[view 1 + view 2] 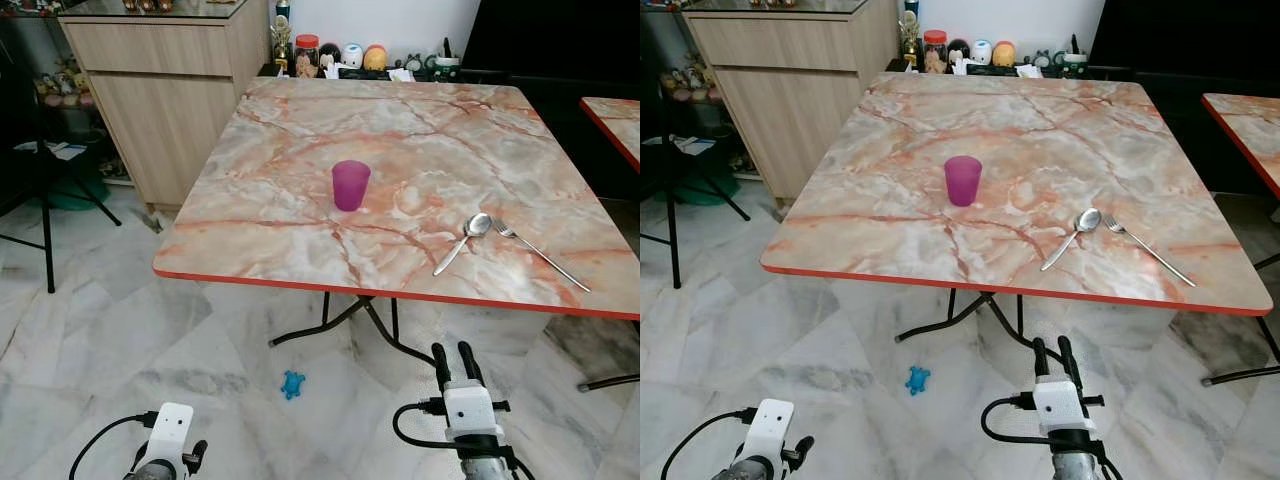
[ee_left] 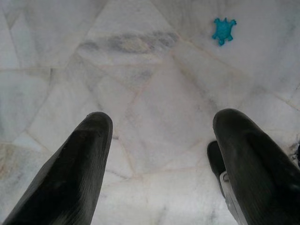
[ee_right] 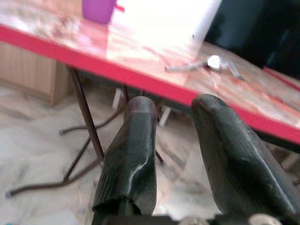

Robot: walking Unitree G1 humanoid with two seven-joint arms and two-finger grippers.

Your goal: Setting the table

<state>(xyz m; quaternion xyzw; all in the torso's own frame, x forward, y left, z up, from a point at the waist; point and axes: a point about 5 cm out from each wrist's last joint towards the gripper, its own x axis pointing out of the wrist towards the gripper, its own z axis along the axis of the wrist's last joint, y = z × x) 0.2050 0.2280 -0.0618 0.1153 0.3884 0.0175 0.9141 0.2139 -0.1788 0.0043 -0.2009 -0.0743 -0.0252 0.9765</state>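
Three things lie on the marble-patterned bench point(image 1: 280, 180), whose near edge is trimmed in red: a purple cup point(image 1: 351, 185) standing upright around the middle, and, to the cup's right and nearer the red edge, a spoon point(image 1: 464, 241) and a fork point(image 1: 540, 255). The spoon's bowl and the fork's tines lie just beside each other while their handles splay apart toward the edge. Left of the bench stands a wooden cabinet point(image 1: 165, 90), close to the bench's far left corner, and further left a black stand's legs point(image 1: 45, 215) rest on the floor. Behind the bench, jars and small figures point(image 1: 345, 55) line a low shelf against the wall. Right of the bench, the red-edged corner of a second table point(image 1: 612, 118) shows, with a narrow gap between them. The floor is pale marble tile point(image 1: 110, 330), open in front of the bench; a small blue turtle toy point(image 1: 292, 384) lies on it near the bench's folding black legs point(image 1: 345, 320). The left end effector point(image 2: 159, 140) hangs low over the tiles, left of the toy, its fingers spread wide and holding nothing. The right end effector point(image 1: 456, 362) points level toward the bench's red edge at about the height of the bench's top, its fingers parted by a small gap and empty.
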